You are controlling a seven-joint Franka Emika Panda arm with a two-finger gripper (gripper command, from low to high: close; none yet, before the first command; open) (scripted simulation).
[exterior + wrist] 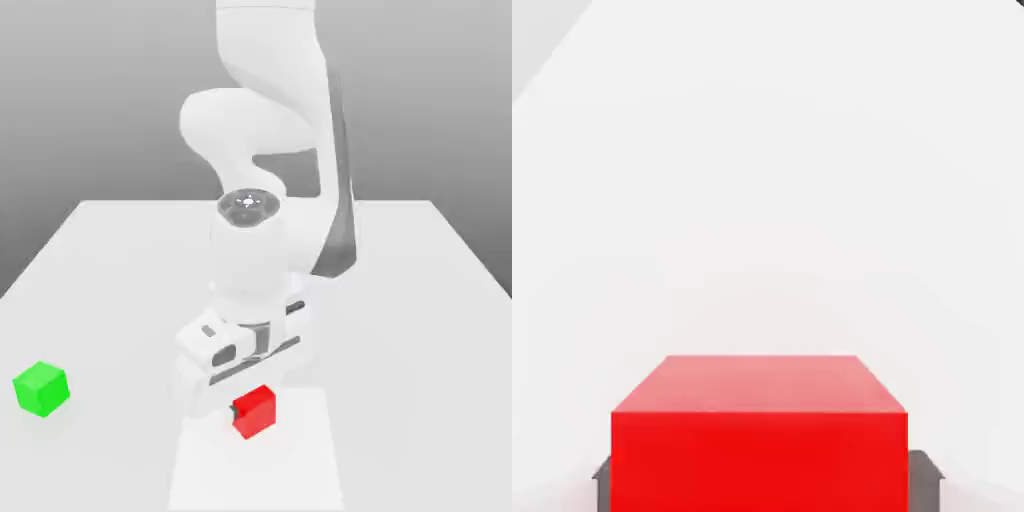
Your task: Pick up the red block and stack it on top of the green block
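The red block [256, 410] sits low over the white table [400, 300], over the back part of the pale square and just under the arm's hand. My gripper [250, 408] reaches straight down onto it and is shut on the red block. In the hand view the red block [759, 440] fills the space between the dark fingers [923, 480], which press on two opposite sides. I cannot tell if the cube still rests on the table. The green block [41, 388] stands alone at the exterior view's left, well apart from the gripper.
The white arm [270, 150] comes down from the top of the exterior view behind the hand. The table's front edge is out of view.
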